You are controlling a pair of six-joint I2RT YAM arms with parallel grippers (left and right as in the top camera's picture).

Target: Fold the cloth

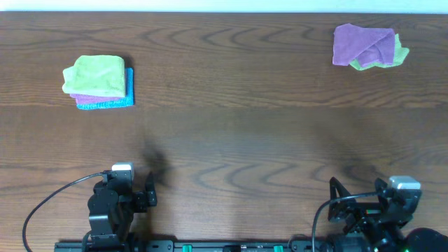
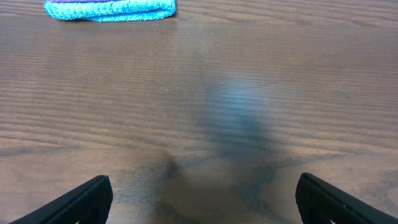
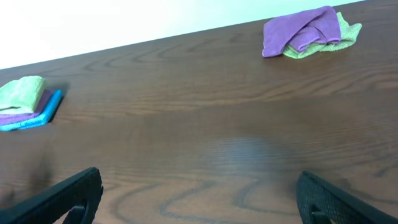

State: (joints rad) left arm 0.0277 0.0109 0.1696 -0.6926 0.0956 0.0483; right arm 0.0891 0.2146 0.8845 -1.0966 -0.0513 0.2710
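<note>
A loose heap of a purple cloth [image 1: 362, 43] over a green cloth [image 1: 397, 54] lies crumpled at the table's far right; it also shows in the right wrist view [image 3: 301, 30]. A neat stack of folded cloths, green [image 1: 96, 74] on purple on blue [image 1: 128, 94], sits at the far left; the blue edge shows in the left wrist view [image 2: 112, 9]. My left gripper [image 2: 202, 202] and right gripper [image 3: 199, 199] are both open and empty, at the table's near edge, far from any cloth.
The dark wooden table [image 1: 231, 133] spans the whole view. A pale wall runs along its far edge [image 3: 124, 25]. Black cables loop beside both arm bases at the near edge [image 1: 42, 206].
</note>
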